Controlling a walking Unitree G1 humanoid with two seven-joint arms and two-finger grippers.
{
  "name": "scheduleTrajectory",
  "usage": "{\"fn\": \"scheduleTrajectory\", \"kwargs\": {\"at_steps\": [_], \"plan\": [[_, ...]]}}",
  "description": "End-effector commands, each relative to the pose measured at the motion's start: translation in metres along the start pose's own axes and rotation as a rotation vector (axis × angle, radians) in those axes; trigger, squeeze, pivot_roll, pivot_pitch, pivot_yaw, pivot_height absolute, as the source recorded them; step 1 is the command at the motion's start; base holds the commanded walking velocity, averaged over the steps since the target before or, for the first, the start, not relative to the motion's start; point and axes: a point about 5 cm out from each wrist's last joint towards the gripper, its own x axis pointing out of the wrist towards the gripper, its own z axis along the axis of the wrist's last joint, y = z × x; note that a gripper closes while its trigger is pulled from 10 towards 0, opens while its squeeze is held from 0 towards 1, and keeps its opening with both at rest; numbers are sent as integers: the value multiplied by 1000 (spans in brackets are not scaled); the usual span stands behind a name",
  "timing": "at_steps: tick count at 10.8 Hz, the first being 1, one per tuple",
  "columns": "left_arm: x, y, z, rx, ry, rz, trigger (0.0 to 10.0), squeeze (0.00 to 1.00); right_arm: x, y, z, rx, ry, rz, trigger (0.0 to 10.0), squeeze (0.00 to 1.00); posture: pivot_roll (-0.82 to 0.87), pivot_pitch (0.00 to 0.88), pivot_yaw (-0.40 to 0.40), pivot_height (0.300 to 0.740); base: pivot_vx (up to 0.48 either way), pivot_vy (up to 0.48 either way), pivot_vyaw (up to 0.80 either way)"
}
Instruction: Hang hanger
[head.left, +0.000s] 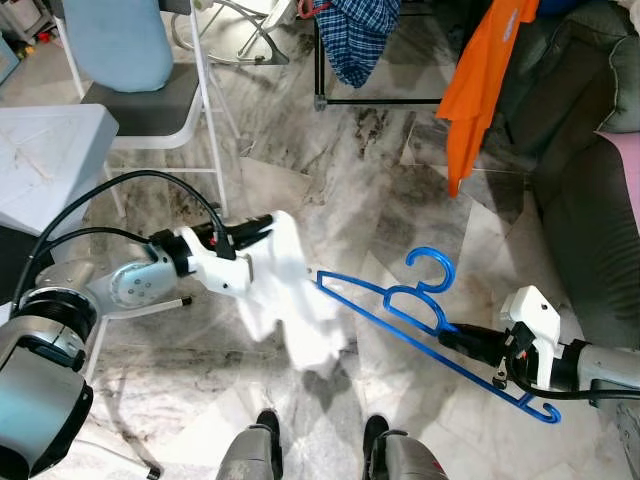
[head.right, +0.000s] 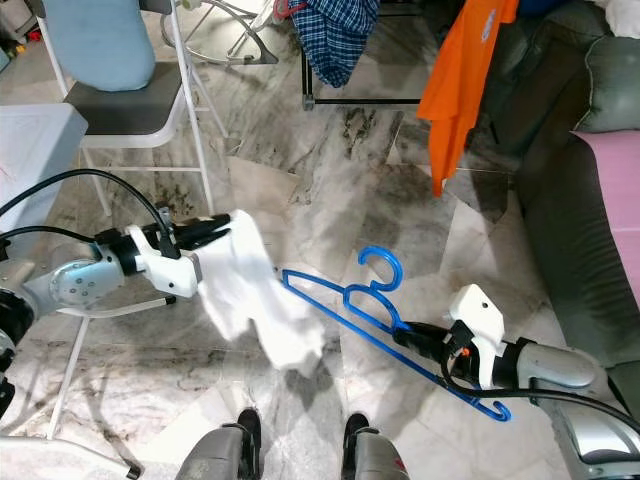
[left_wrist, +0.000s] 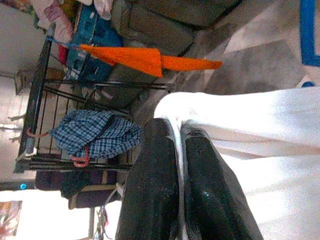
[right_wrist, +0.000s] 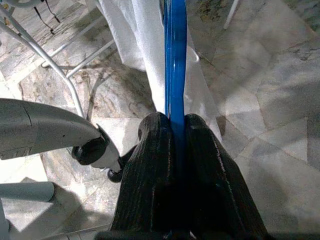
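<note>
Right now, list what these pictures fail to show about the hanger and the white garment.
- Left end of the blue hanger: eye views, covered by the white garment.
- Garment's type: bunched, unreadable.
- Rack's top rail: cut off by the eye views' top edge.
- Left gripper, right gripper: contact hidden between fingers.

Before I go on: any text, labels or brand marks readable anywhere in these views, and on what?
None can be read.
The blue hanger, held by the right gripper: no marking visible.
The white cloth, held by the left gripper: plain.
The orange garment and plaid garment: no print legible.
The blue boxes by the rack: too blurred to tell.
</note>
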Motion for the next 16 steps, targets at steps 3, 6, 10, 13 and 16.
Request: {"fn": "scheduleTrajectory", "kwargs": {"at_steps": [3, 6, 10, 13, 16], "plan": [[-3, 11, -5, 28, 25, 20, 10000, 0, -3, 8, -1, 18, -6, 37, 10000, 0, -25, 298, 78, 740, 0, 0, 0], [-2, 12, 0, 16, -23, 34, 10000, 0, 1, 5, -3, 11, 0, 31, 10000, 0, -17, 299, 75, 740, 0, 0, 0], [-14, -5, -8, -1, 40, -12, 10000, 0, -15, -14, 9, -43, -23, -96, 10000, 0, -19, 294, 74, 740, 0, 0, 0], [-18, -11, -14, -13, 96, -26, 10000, 0, -33, -30, 16, -68, -24, -180, 10000, 0, -28, 297, 72, 740, 0, 0, 0], [-4, -6, 6, -30, -52, 16, 10000, 0, -12, -23, 5, -50, -15, -126, 10000, 0, -17, 300, 72, 740, 0, 0, 0]]}}
